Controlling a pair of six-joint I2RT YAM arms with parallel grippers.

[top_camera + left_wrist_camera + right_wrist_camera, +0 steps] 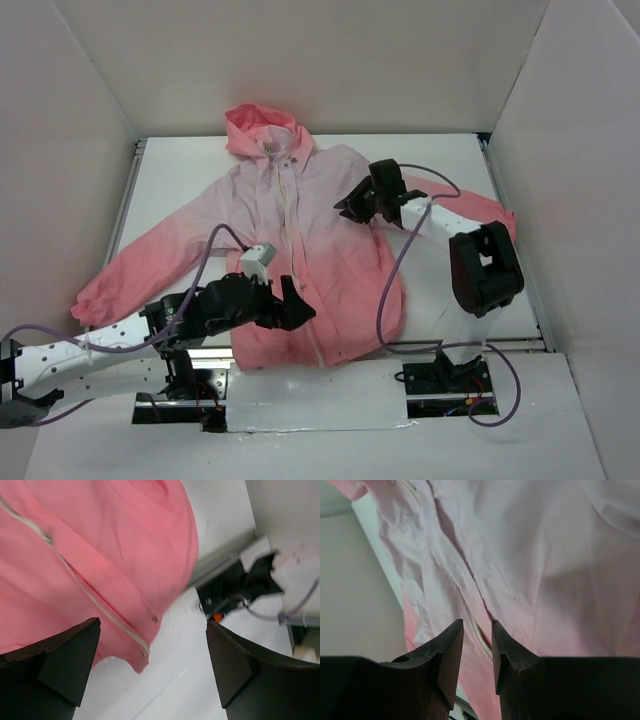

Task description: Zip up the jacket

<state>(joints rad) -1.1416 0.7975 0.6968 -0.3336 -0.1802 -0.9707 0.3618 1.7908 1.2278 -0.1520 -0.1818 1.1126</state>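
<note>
the jacket [335,240] lies flat and face up on the table [440,165], hood [262,128] at the far side, hem at the near edge, sleeves spread left and right. the pale zipper [295,235] runs down the middle, from the collar to the near hem.

the left gripper [152,625] hangs over the near hem, just right of the zipper's foot, with its jaws stood wide and nothing between them. the right gripper [477,625] hovers above the pale chest panel on the right. its jaws stand only a narrow way apart, and we see no cloth pinched there.

we judge the cloth thin, light and limp. it wrinkles easily, so it will bunch and drag along the table rather than stay put when pulled. it is likely a little slick as well.

one hold belongs at the coral hem corner [142,662] beside the zipper's foot, pinned or tugged toward the near edge to keep the track taut. the other belongs on the small pull. in the left wrist view a dark speck on the track [48,539] may be the slider, though it is too blurred for us to be sure. that piece is tiny and hard, and it calls for a fine pinch.
</note>
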